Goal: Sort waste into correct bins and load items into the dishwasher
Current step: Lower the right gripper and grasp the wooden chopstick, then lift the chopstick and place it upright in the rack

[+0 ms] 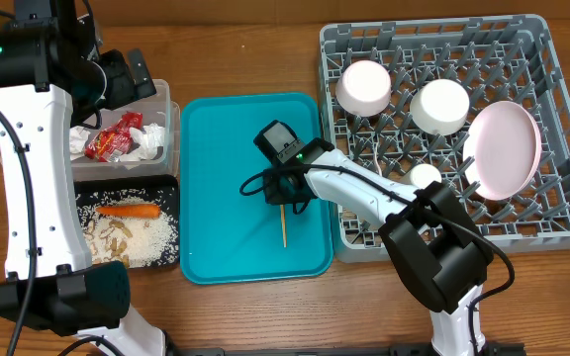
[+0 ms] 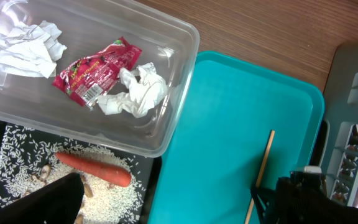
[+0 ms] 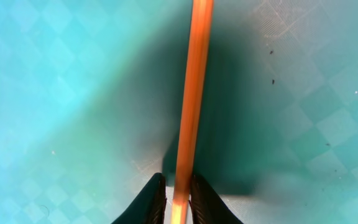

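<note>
My right gripper (image 1: 283, 193) is low over the teal tray (image 1: 216, 148), part open around the thin wooden chopstick (image 1: 285, 229). In the right wrist view the chopstick (image 3: 191, 93) runs between the two fingertips (image 3: 178, 199) close to the tray floor. It also shows in the left wrist view (image 2: 265, 162). My left gripper (image 1: 132, 79) is open and empty above the clear tub (image 1: 171, 129), which holds the red wrapper (image 2: 95, 73) and white napkins (image 2: 135, 93). The black tray (image 1: 171, 188) holds a carrot piece (image 1: 129, 210) and pale crumbs.
The grey dish rack (image 1: 562, 89) at right holds two white bowls (image 1: 364, 87) (image 1: 439, 105), a pale plate (image 1: 504, 146) on edge and a small white cup (image 1: 426, 176). The right arm's cables loop over the teal tray.
</note>
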